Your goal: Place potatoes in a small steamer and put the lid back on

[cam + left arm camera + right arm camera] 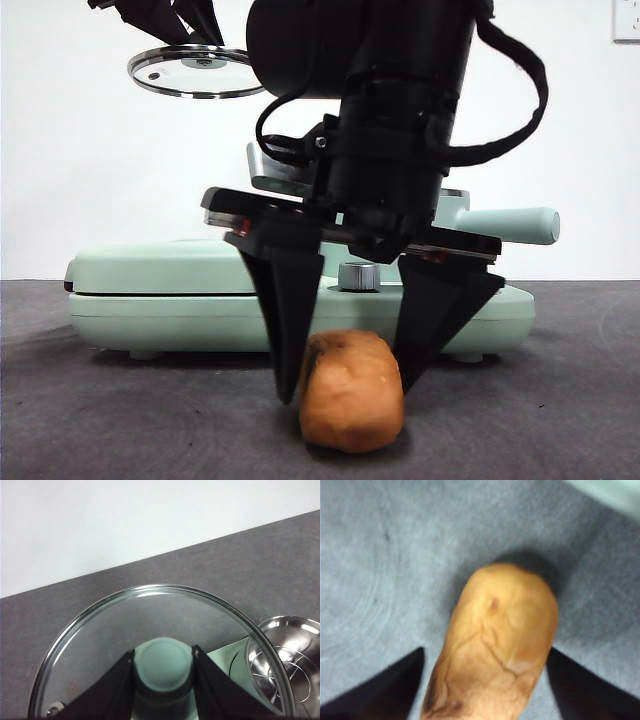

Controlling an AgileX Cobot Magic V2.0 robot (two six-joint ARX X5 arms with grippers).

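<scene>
The orange-brown potato [351,390] lies on the dark table near the front. My right gripper [345,385] is down around it, open, one jaw on each side with small gaps; the right wrist view shows the potato [495,655] between the jaws. My left gripper [190,25] is shut on the knob [163,667] of the glass lid [195,70] and holds it high at the upper left. The small steamer [505,222] is mostly hidden behind the right arm; only its green handle and a bit of rim show. Its steel inside [287,660] shows below the lid in the left wrist view.
A flat mint-green griddle [170,300] with a chrome knob [358,276] stands behind the potato, across the middle of the table. A white wall is behind it.
</scene>
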